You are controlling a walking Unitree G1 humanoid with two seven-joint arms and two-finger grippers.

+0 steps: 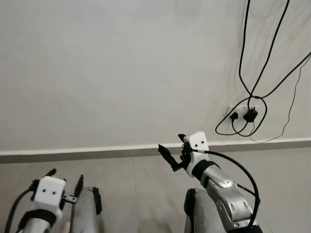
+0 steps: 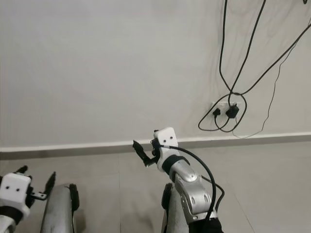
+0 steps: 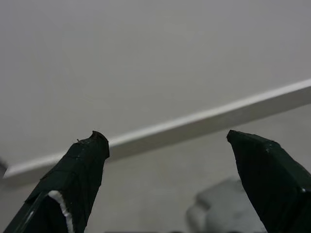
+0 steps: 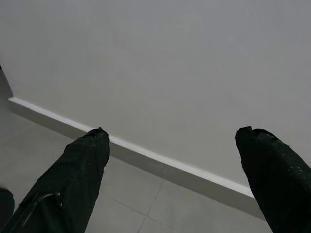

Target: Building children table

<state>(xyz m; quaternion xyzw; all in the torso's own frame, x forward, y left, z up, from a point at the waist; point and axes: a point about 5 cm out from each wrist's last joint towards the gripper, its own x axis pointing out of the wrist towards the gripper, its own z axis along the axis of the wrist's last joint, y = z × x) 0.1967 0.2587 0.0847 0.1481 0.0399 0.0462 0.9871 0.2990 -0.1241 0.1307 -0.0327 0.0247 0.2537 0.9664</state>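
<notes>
2 tools raised before a bare wall, both spread and empty.

The right tool (image 1: 171, 151) is lifted at the skirting board (image 1: 97, 150), fingers apart, gripping nothing; the left tool (image 1: 64, 180) sits low, likewise released. Behind, 1 wall socket (image 1: 243, 112) with 2 plugs and looping black cables (image 1: 262, 73), above the tiled floor (image 1: 146, 184).

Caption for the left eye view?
Both open grippers, left and right, face a bare wall with a cabled socket.

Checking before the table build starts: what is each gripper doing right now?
Left gripper: open, holding nothing.
Right gripper: open, holding nothing.
</notes>
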